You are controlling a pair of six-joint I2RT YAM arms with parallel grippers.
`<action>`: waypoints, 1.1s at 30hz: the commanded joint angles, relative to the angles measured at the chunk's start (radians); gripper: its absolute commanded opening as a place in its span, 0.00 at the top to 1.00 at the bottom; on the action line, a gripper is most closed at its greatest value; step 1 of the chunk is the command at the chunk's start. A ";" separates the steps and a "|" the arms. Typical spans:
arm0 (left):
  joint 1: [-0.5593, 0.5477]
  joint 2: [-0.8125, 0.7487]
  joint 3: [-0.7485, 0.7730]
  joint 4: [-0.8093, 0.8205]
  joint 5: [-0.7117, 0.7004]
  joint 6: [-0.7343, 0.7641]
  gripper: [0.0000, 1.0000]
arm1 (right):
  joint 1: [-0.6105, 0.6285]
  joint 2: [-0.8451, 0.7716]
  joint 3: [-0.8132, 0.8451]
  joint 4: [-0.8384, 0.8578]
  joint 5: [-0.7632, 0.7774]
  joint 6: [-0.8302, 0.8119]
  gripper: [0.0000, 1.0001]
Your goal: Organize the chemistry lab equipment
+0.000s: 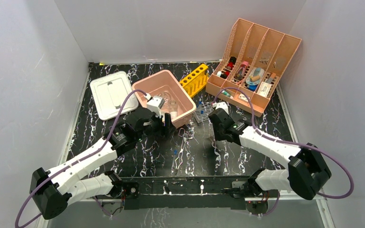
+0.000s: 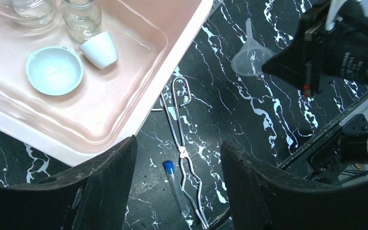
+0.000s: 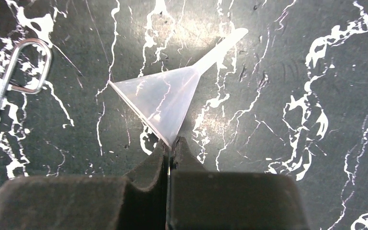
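My left gripper (image 2: 178, 143) is open and empty, hovering by the pink tub's near corner, above thin metal wire tongs (image 2: 182, 143) and a blue-capped test tube (image 2: 176, 187) lying on the black table. In the pink tub (image 2: 139, 110) are a white round dish (image 2: 54, 70), a small white cup (image 2: 99, 49) and clear glass beakers (image 2: 81, 19). My right gripper (image 3: 171, 141) is shut on the rim of a clear plastic funnel (image 3: 167, 100), low over the table, right of the tongs. The funnel also shows in the left wrist view (image 2: 250, 55).
The pink tub (image 1: 164, 97) stands mid-table with a white lid (image 1: 110, 94) to its left. A yellow tube rack (image 1: 194, 80) and a peach file organizer (image 1: 254, 64) holding small items stand at the back right. A clear rack (image 1: 202, 112) sits between the arms.
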 commanded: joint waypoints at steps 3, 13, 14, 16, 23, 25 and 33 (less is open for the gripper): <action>-0.001 -0.004 0.010 0.018 -0.008 0.003 0.38 | 0.017 -0.094 0.150 -0.093 0.048 0.006 1.00; -0.001 -0.103 0.311 -0.121 -0.051 0.037 0.35 | 0.052 -0.023 0.532 -0.184 0.029 -0.123 1.00; -0.001 -0.105 0.335 -0.143 -0.071 0.048 0.33 | 0.059 0.008 0.574 -0.173 0.020 -0.137 1.00; -0.001 -0.102 0.376 -0.201 -0.123 0.052 0.25 | 0.083 0.078 0.653 -0.145 0.014 -0.159 1.00; -0.001 -0.226 0.345 -0.286 -0.306 -0.035 0.02 | 0.166 0.398 0.939 -0.082 -0.043 -0.222 1.00; -0.001 -0.297 0.321 -0.287 -0.354 -0.046 0.02 | 0.175 0.481 0.996 -0.070 -0.083 -0.223 1.00; -0.001 -0.394 0.352 -0.445 -0.483 -0.051 0.02 | 0.189 0.631 1.026 -0.036 -0.147 -0.192 1.00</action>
